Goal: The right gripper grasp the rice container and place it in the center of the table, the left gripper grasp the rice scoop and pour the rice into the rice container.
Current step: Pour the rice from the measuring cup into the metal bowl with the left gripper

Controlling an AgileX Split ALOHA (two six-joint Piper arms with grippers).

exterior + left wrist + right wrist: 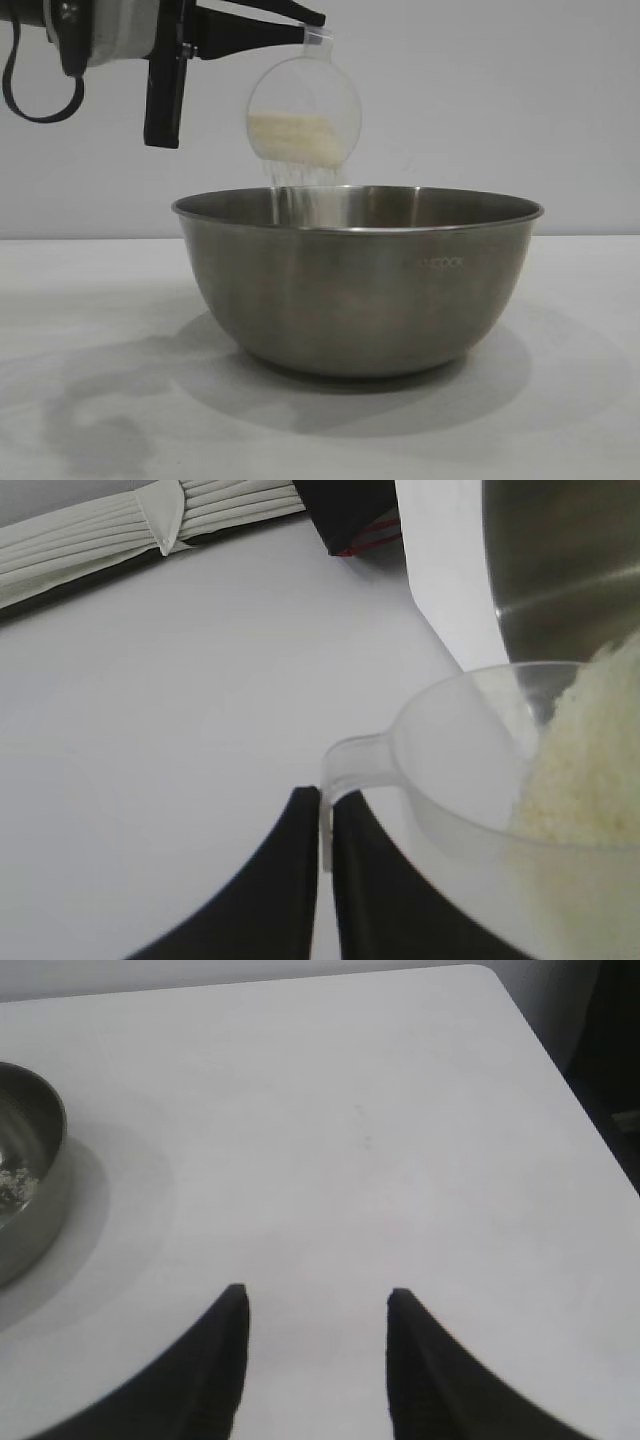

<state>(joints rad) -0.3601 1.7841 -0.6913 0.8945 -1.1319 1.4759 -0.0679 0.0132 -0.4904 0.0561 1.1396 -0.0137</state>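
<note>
Round steel rice container, smooth, rolled rim, on white cloth table. Translucent rice scoop tilted at 12 o'clock above, white rice spilling in. Left gripper level, clamped on scoop handle. Right gripper half spread, holding nothing, low over table.

I count one rice container, one rice scoop with one mass of rice in it, one table, and two grippers: left gripper, right gripper.

The rice container runs off the right wrist view's edge, most of it unseen; the rice scoop is cropped in the left wrist view, and the bowl's lettering is unreadable.
</note>
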